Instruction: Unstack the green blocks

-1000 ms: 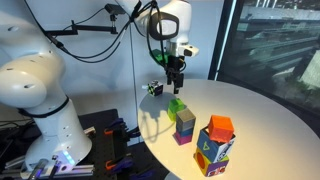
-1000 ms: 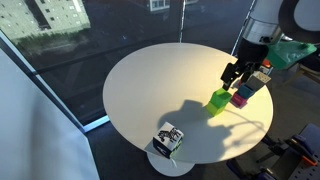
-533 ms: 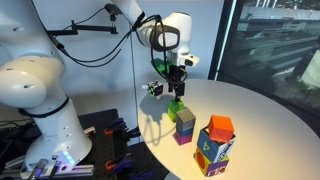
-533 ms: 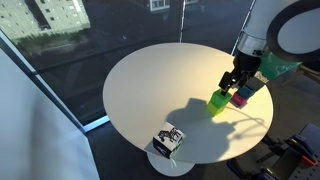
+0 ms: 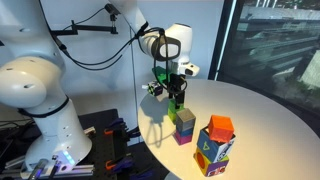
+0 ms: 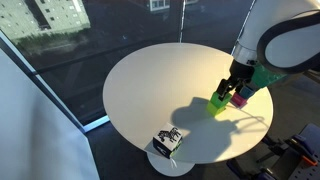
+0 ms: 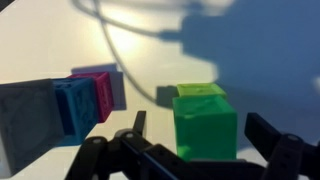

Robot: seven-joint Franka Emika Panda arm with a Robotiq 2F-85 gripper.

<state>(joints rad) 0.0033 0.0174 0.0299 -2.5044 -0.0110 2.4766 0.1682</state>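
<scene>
Round white table [image 6: 150,90], claw [image 7: 198,128] wide open astride green blocks [image 7: 205,108], grey-magenta block [image 7: 70,105] beside.

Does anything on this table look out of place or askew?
The small dark-and-white patterned cube sits right at the rim of the round white table, apart from everything else. Nothing looks spilled or damaged.

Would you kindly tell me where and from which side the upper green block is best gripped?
Grip the upper green block by its two flat upright side faces, coming straight down from above. It sits square and upright, and the gripper has its jaws open either side. The grey and magenta block stands apart, so it likely won't interfere.
</scene>
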